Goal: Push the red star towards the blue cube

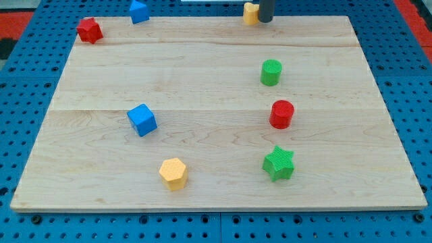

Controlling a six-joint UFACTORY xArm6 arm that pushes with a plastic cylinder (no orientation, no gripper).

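No legible writing; red star [89,30] top-left

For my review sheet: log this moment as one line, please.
tip at view's top edge, beside yellow block | red star top left, untouched | blue cube left of centre | far apart

You see a pale wooden board [202,74] made of joined planks, its grain running left to right. It rests on a blue perforated base [27,27] dotted with holes. Red patches show at the view's top corners. Lighting is even.
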